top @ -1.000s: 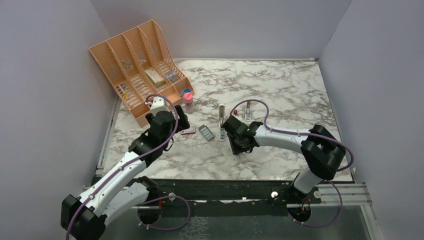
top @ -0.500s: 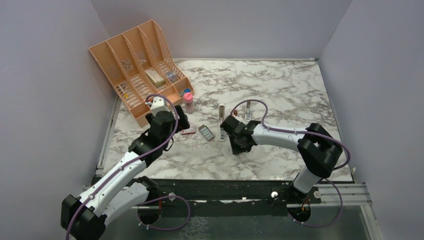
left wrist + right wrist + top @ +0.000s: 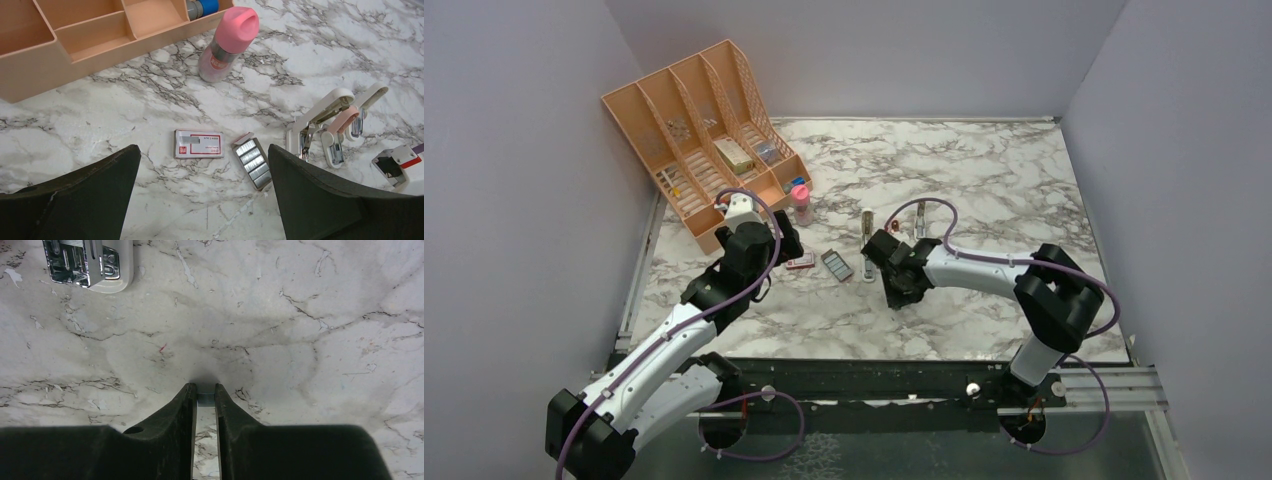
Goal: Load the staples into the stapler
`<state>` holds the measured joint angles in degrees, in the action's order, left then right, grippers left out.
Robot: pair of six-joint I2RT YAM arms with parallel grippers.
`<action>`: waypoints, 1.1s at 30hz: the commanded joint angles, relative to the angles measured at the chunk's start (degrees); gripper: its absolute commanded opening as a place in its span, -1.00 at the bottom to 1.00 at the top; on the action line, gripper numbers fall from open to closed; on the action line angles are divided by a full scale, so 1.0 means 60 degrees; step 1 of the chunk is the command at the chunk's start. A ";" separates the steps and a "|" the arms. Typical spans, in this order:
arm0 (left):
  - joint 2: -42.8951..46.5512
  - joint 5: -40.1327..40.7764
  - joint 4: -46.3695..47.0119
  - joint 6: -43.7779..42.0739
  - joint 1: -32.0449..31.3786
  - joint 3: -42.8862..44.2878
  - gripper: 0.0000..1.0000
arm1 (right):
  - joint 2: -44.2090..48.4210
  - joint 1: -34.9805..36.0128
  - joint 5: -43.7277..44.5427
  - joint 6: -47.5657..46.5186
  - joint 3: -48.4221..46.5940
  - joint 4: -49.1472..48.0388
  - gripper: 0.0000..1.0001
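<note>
I see the peach plastic desk organiser (image 3: 694, 130) at far left. The white-and-pink stapler (image 3: 320, 111) lies swung open, its long axis running away from the arms. Left of it sits the flat grey tray of staples (image 3: 253, 161), slanting far-left to near-right, just beside the red-and-white cardboard sleeve (image 3: 198, 144), whose print is too small to read. My left gripper (image 3: 201, 150) hangs spread wide; my right gripper (image 3: 205, 387) pinches a thin grey sliver (image 3: 205, 396).
</note>
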<state>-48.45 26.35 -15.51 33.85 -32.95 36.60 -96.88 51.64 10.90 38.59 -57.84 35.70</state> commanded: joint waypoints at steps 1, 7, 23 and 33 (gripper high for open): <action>0.0039 -0.0103 0.0182 0.0013 0.0042 -0.0078 0.98 | -0.0047 -0.0028 0.0581 0.0261 -0.0209 0.0382 -0.54; 0.0028 -0.0122 0.0182 0.0028 0.0045 -0.0087 0.97 | 0.0317 -0.0188 0.1286 0.0120 -0.0628 0.0400 -0.54; -0.0151 -0.0143 0.0198 -0.0016 0.0046 0.0008 0.97 | 0.0008 -0.2853 0.1393 -0.2007 -0.1872 -0.1805 -0.54; -0.0243 -0.0116 0.0212 -0.0045 0.0050 -0.0003 0.98 | -0.0680 -0.3532 0.1261 -0.2807 -0.1928 -0.2691 -0.54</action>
<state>-49.84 26.33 -15.51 33.80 -32.95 36.60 -99.13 31.11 17.45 24.43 -68.95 23.31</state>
